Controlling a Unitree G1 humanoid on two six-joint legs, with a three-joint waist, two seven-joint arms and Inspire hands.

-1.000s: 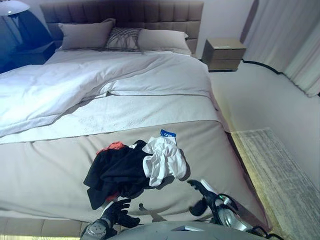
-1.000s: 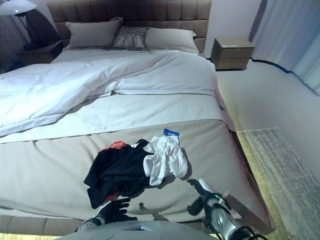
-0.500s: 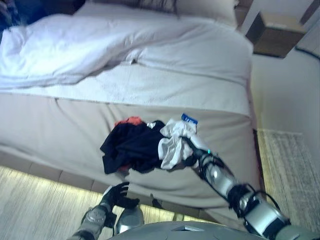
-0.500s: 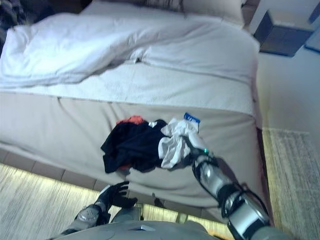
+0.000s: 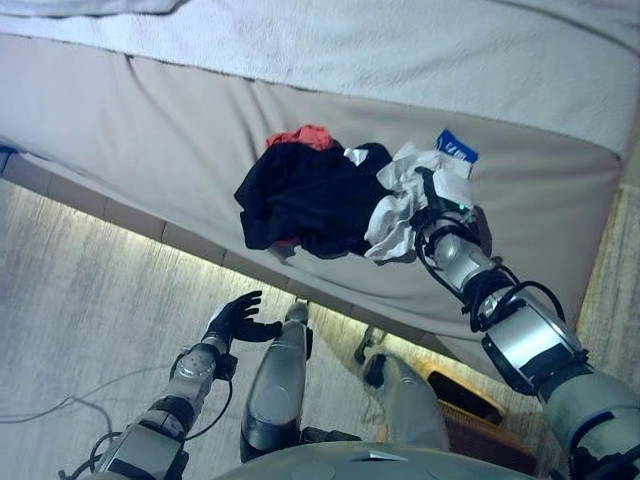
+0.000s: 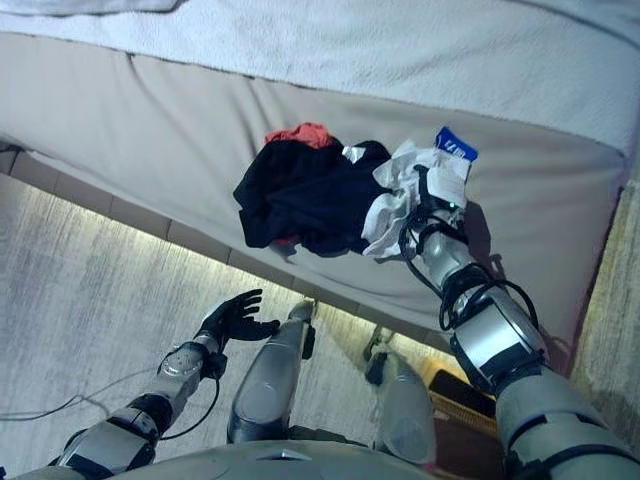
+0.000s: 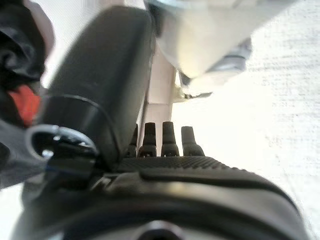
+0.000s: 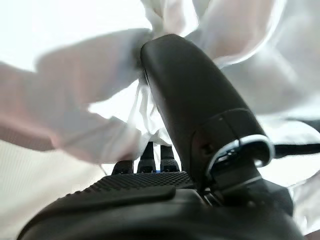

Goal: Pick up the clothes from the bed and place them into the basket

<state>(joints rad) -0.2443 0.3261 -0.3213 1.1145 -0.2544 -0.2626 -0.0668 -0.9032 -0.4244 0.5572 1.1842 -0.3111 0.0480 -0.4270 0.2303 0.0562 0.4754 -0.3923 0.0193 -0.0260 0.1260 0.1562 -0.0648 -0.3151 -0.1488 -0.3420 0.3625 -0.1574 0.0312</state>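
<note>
Basically nothing's done yet: the whole pile sits on the bed [image 5: 150, 110] near its foot edge, dark clothes [image 5: 310, 195] with the white garment [image 5: 405, 200] just beside them. A basket is partly in sight. The right hand [image 5: 430, 195] is buried in the white cloth, can't tell if it's actually gripping. The left hand [image 5: 235, 318] hangs over the floor, fingers loose, empty.
</note>
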